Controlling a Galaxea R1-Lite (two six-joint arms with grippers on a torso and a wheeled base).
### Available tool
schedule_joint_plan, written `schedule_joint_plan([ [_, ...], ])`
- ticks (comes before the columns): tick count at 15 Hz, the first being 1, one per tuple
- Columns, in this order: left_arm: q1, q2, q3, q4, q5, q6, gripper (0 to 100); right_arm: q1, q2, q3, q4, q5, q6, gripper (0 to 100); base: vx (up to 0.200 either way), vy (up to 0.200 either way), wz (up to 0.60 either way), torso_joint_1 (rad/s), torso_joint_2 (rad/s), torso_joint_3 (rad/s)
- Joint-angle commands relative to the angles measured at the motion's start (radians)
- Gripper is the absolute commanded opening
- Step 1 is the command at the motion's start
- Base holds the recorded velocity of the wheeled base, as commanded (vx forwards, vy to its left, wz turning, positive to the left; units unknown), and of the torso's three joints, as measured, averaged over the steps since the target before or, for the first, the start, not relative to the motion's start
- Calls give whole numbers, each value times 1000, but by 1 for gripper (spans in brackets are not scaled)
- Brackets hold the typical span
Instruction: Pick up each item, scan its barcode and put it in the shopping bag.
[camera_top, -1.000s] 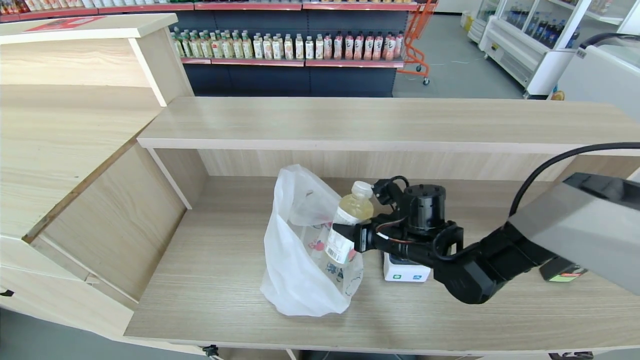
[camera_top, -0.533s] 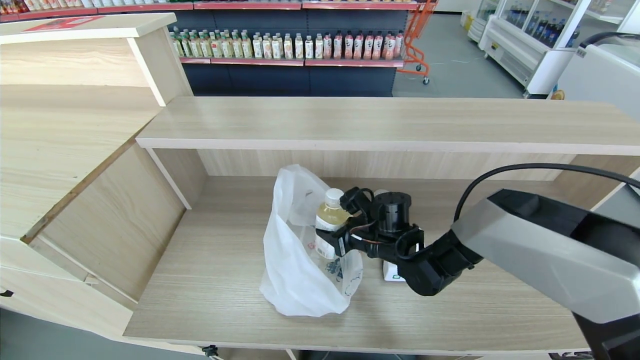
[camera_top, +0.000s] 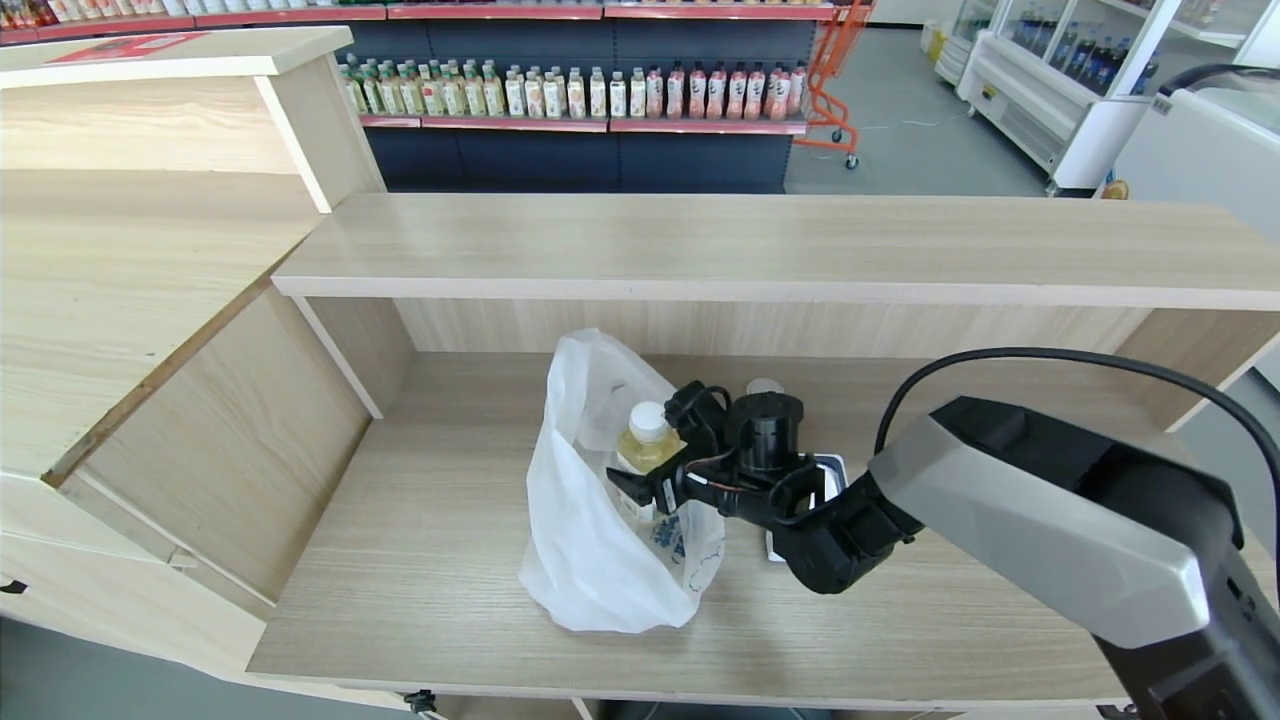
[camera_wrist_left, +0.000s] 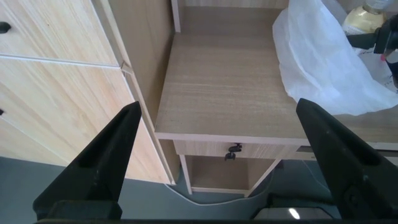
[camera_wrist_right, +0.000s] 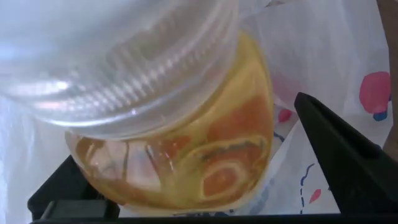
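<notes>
The right gripper (camera_top: 648, 490) has its open jaws around the one bottle (camera_top: 647, 442) of yellow drink, which is standing upright inside the mouth of the one white shopping bag (camera_top: 585, 560) on the counter (camera_top: 450, 560). One white scanner box (camera_top: 832, 467) is sitting just right of the bag. The left gripper (camera_wrist_left: 219, 118), jaws apart, is hanging off the counter's near left corner.

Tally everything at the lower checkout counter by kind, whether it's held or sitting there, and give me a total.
shopping bag: 1
bottle, between the right claw's open jaws at the bag's mouth: 1
white box-shaped device, mostly hidden behind the arm: 1
small round pale thing at the back, too hidden to name: 1
Total: 4
</notes>
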Motion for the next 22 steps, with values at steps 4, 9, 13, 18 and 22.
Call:
schedule_joint_plan([
  [4,1,0,0,0,0,0,100,-18,-146,111,15,0,227,100,0,0,0,0,0,0],
  [9,1,0,0,0,0,0,100,-69,-371,312,87,30,434,100,0,0,0,0,0,0],
  [13,1,0,0,0,0,0,100,-101,-547,480,99,33,450,100,0,0,0,0,0,0],
  [18,1,0,0,0,0,0,100,-268,-908,649,274,32,494,100,0,0,0,0,0,0],
  [22,-1,0,0,0,0,0,100,-403,-1061,585,484,32,492,100,0,0,0,0,0,0],
])
